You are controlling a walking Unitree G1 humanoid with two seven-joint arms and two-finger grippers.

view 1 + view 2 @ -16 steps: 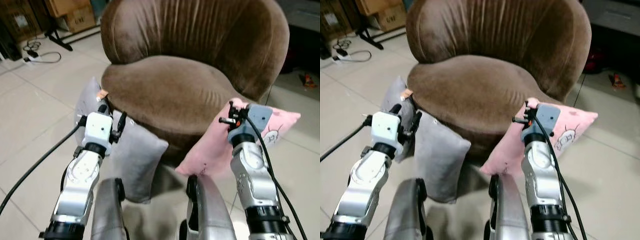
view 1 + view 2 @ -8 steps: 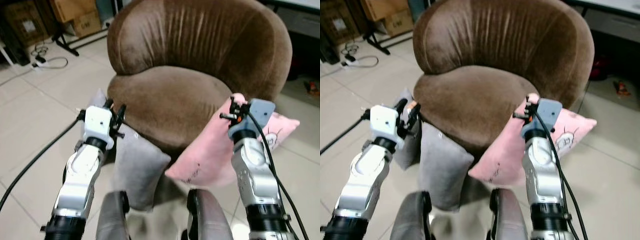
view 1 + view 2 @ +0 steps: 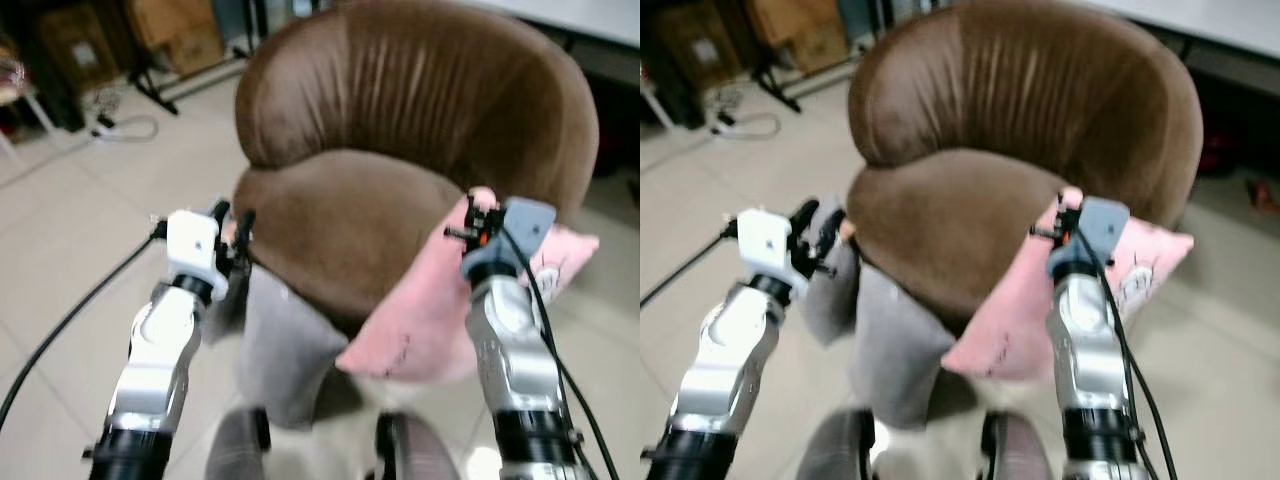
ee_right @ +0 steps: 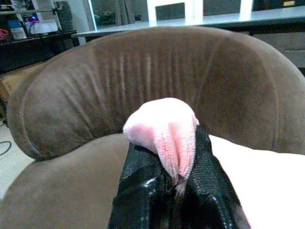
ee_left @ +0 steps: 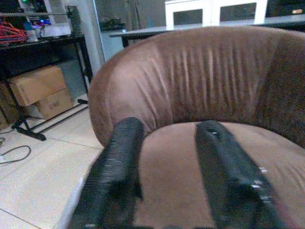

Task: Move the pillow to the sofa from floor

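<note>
- Right pincer (image 4: 174, 186): clamped on a corner of the pink pillow (image 3: 420, 310), which hangs lifted at 4 o'clock of the brown sofa (image 3: 400, 130) seat, against its front edge.
- Left pincer (image 5: 167, 167): fingers apart, empty, at 8 o'clock of the seat, above the grey pillow (image 3: 285, 350).
- Step in hand: carrying. The next move calls for raising the pillow over the seat, then releasing.

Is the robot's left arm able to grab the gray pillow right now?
Probably yes. The left gripper is open, hanging just above the gray pillow that leans on the brown sofa, with nothing between them. The right gripper already pinches the pink pillow.
</note>
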